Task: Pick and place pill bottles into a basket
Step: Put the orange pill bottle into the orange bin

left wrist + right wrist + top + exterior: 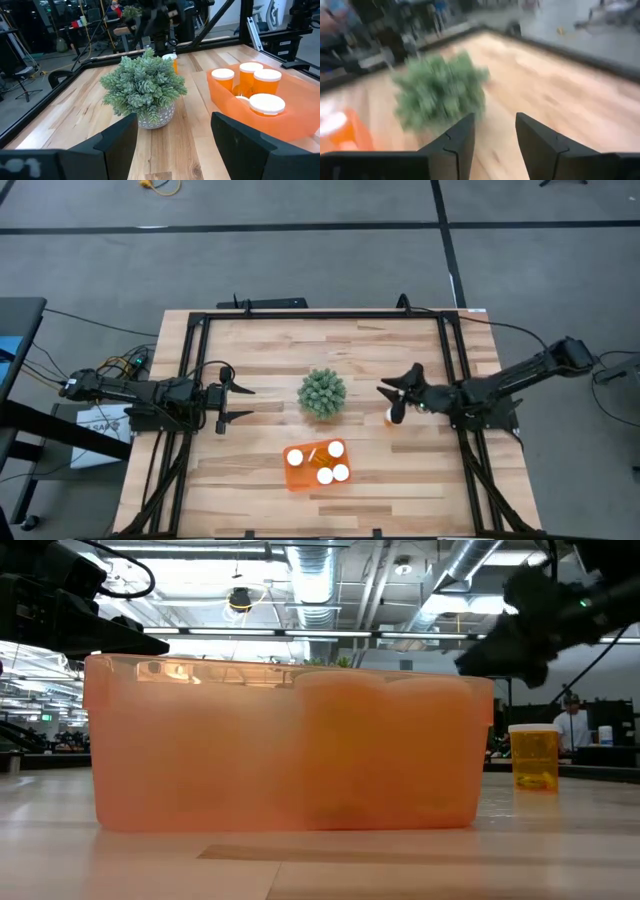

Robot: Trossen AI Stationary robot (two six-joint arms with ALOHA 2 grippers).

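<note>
Near the end of the task, by judgement: most of the pill bottles already standing in the basket, which lies just in front of the green plant, toward the near table edge. One last bottle alone on the wood, just to the right of the plant, well apart from the basket. Right gripper hanging above this bottle with fingers partly open and nothing between them; so the step in hand looks like the reach for it. Left gripper waiting to the left of the plant, also partly open and empty. Next move probably calling for a descent around the white cap, a closing on the bottle, a lift, then a carry past the plant to the basket without touching the leaves. From the high view alone, the exact place of both arms beside the plant. From the low view, the basket wall filling the picture and the lone bottle upright beyond its right end, but no contents. From the left wrist view, four white caps inside the basket, beside the plant. From the right wrist view, the plant and part of the basket past the open fingers; the bottle below not seen.
</note>
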